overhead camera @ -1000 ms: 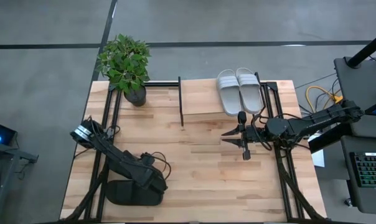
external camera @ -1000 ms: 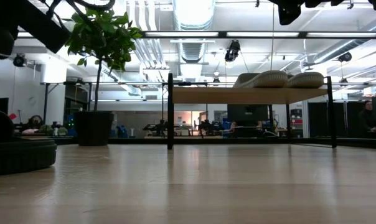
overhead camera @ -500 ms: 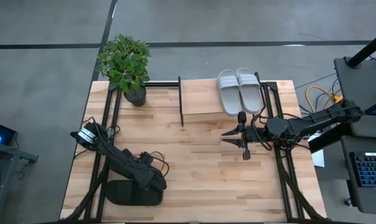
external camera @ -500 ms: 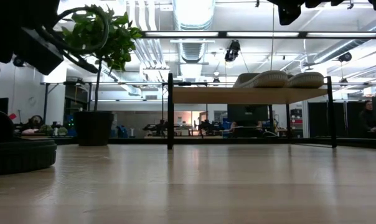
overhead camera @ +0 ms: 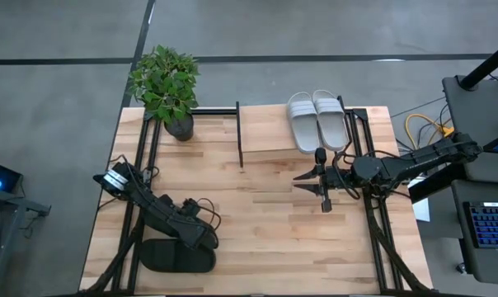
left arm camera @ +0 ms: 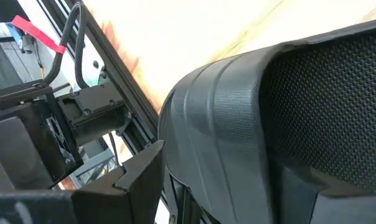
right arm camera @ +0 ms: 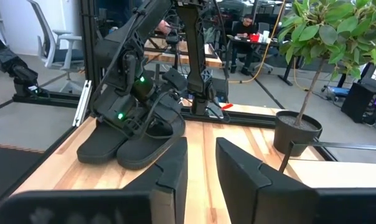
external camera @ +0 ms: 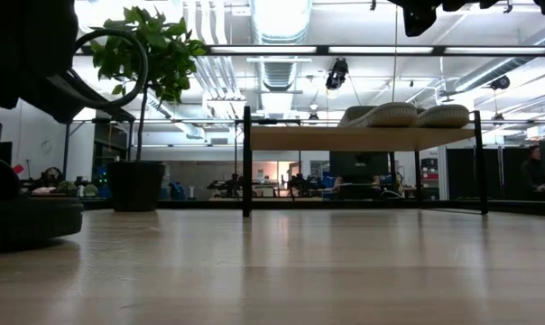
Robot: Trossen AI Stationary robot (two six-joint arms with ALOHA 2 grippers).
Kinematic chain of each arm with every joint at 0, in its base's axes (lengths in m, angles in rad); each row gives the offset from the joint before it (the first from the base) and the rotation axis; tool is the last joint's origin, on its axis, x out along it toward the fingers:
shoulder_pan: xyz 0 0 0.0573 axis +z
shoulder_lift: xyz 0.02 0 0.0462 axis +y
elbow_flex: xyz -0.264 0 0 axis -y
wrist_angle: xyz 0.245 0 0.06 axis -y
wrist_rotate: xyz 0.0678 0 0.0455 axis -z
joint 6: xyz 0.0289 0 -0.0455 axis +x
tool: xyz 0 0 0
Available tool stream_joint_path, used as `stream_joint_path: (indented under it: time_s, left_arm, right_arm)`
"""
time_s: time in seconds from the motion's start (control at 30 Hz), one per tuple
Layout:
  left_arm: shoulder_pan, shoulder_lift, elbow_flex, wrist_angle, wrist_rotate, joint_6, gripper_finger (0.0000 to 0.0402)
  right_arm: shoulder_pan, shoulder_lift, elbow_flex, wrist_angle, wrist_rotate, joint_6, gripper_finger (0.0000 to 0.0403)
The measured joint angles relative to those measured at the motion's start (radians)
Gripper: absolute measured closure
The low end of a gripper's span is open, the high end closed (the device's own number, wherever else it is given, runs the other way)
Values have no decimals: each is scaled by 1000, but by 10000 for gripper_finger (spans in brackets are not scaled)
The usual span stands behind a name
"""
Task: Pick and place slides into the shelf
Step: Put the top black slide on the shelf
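You have a potted plant [overhead camera: 165, 87] standing at the far left corner of the wooden bench [overhead camera: 265, 223]. Off the right side you can see a keyboard [overhead camera: 490, 224] and yellow cables [overhead camera: 422, 125] on the grey floor [overhead camera: 315, 29].

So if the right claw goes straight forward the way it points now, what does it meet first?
Probably the black slides under the left claw. The right claw points across bare table toward them. Depth is unclear, so it may pass above them.
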Motion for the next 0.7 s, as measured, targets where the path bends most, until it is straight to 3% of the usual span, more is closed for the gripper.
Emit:
stream_joint_path:
  time_s: [0.23, 0.5, 0.7]
  left_arm:
    - [0, 0, 0, 1, -4, 1, 204]
    - [0, 0, -1, 31, -6, 48, 273]
    - [0, -1, -3, 36, -7, 61, 350]
  right_arm:
    - [0, 0, 0, 0, 0, 0, 326]
    - [0, 0, 0, 0, 0, 0, 334]
    - [0, 0, 0, 0, 0, 0, 325]
